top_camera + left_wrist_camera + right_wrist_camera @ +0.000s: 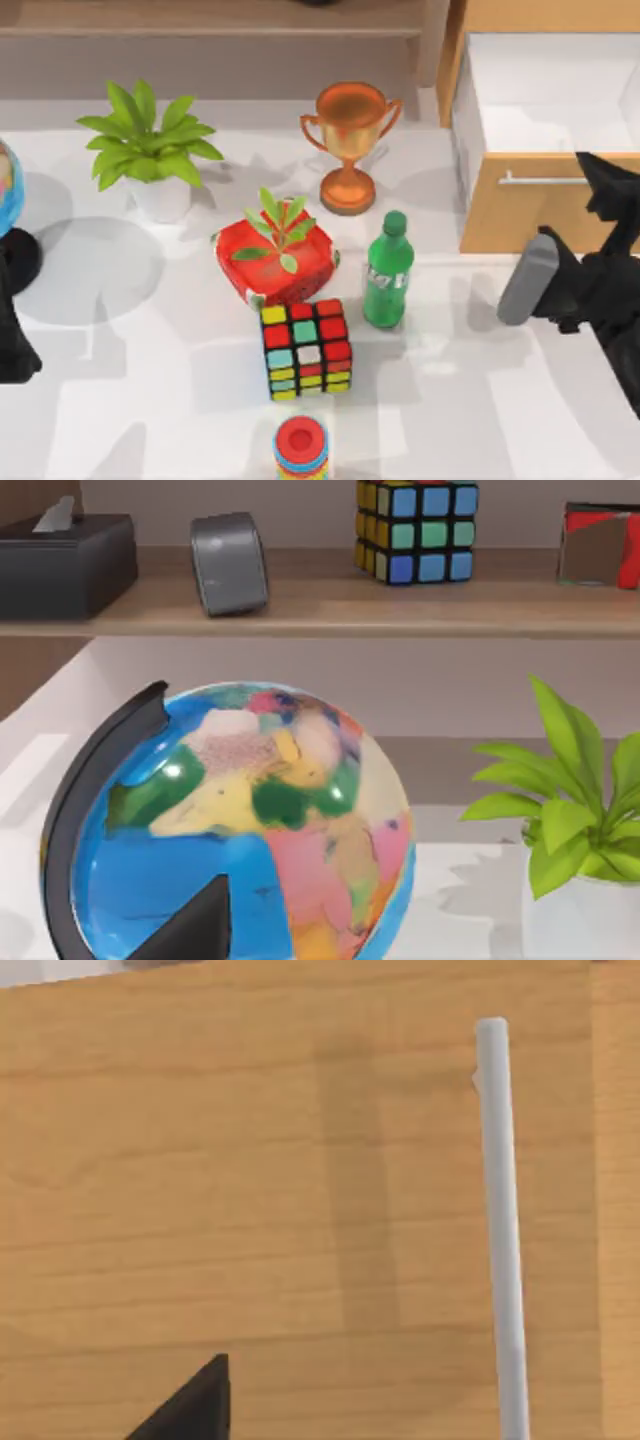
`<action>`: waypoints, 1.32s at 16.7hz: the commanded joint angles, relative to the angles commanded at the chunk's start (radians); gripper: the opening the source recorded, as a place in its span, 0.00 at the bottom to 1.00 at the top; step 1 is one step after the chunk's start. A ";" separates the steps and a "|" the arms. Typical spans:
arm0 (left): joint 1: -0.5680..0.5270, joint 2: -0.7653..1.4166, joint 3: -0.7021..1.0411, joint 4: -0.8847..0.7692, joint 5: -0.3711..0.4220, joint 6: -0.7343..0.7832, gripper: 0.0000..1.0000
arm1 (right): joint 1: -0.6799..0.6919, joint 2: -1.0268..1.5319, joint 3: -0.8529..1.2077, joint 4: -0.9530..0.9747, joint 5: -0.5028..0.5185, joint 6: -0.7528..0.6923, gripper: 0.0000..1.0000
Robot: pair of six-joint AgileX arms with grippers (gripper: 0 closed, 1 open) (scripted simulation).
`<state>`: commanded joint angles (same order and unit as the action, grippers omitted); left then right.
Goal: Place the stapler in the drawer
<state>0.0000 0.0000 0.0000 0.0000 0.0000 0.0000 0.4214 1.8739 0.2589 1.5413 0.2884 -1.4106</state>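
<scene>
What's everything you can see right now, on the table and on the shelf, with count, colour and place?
drawer: one, tan front, silver bar handle, white inside, pulled open, back right
globe: one, multicoloured, black stand, left edge
potted plant: one, green, white pot, back left
trophy: one, bronze, back centre
red box: one, green sprig on top, centre
bottle: one, green, right of the box
Rubik's cubes: two, multicoloured, table and shelf
ring stack: one, red and blue, front edge
tissue box: one, black, shelf
tape roll: one, grey, shelf
left arm: black, left edge by the globe
right arm: black, right edge, before the drawer front
</scene>
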 joint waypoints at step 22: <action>0.000 0.000 0.000 0.000 0.000 0.000 1.00 | -0.113 0.120 0.050 0.139 0.052 -0.145 1.00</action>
<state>0.0000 0.0000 0.0000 0.0000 0.0000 0.0000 0.3082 1.9940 0.3093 1.6799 0.3406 -1.5554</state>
